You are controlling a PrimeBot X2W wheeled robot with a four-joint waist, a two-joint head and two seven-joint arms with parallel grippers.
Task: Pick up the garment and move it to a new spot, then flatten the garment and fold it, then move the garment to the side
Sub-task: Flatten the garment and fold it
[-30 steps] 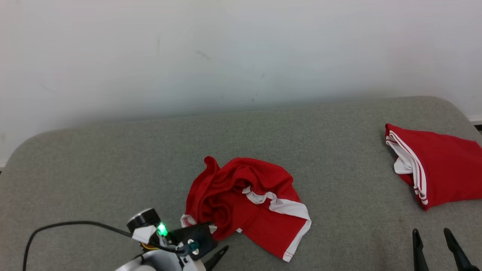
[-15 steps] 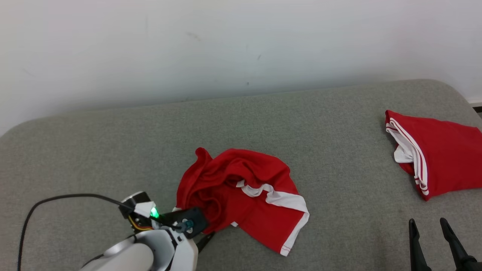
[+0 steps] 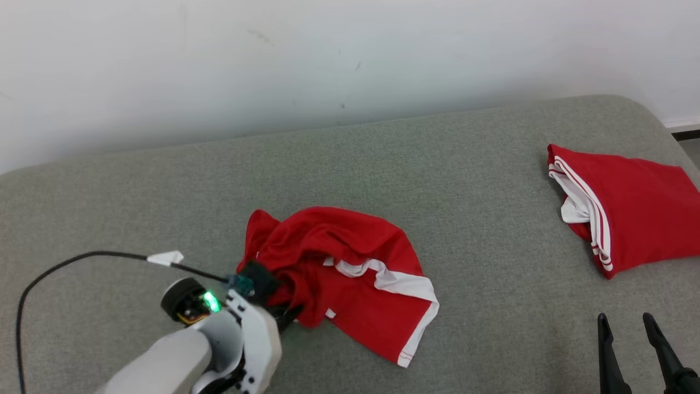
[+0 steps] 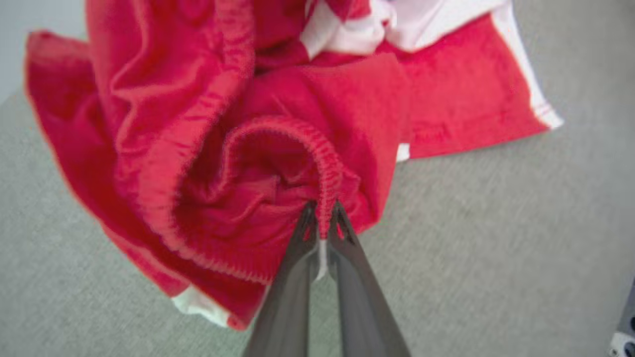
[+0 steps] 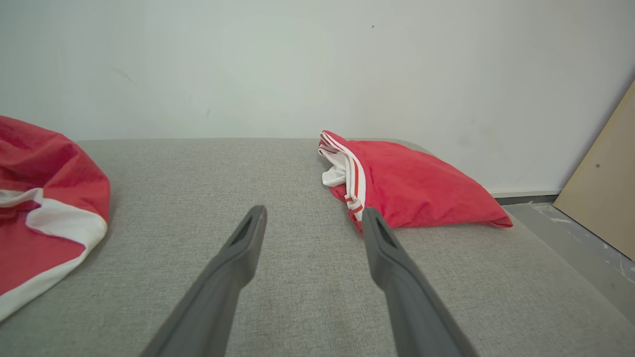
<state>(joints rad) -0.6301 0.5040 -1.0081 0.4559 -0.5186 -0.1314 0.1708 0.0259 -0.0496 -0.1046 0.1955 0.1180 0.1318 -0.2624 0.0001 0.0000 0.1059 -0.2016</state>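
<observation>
TEST ROOM, more robotics lab than home: a plain white wall [image 3: 350,54], scuffed and marked, rises behind a wide grey fabric-covered pad [image 3: 465,164] with rounded corners. To one side, a tan board [image 5: 603,183] stands tilted at the foot of the wall, above a grey floor [image 5: 570,233] flecked with pale spots. A black cable [image 3: 109,253] loops across the pad to a robot's pale forearm [image 3: 175,355].

We've got the garment [image 3: 355,257]: red fabric with white trim, crumpled in a heap on the grey worktop [image 3: 437,164], left of centre. Its elastic waistband edge is bunched and pinched in the left tool [image 4: 322,212]. The white-edged hem lies flat toward the right.
</observation>
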